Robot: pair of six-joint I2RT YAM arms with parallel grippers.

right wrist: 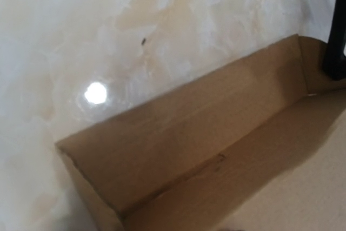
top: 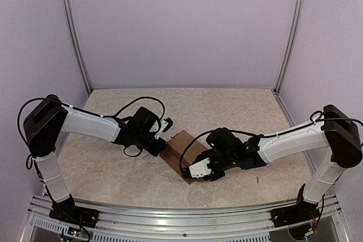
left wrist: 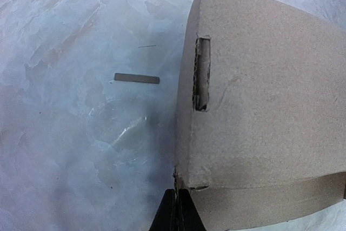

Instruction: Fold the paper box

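Though half-hidden, paper box (top: 180, 147) seemingly part-folded

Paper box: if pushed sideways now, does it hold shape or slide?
The paper box looks like thin corrugated card, so probably light. The table is glossy, so it likely slides rather than tips. Its creased walls may flex inward.

paper box (top: 180, 148): brown corrugated cardboard, matt, faintly fibrous, fluted at the cut slot
table (top: 238, 111): marbled top, smooth, glossy under glare
arm shells (top: 91, 123): white and black plastic, smooth
frame rail (top: 181, 223): bare metal, satin
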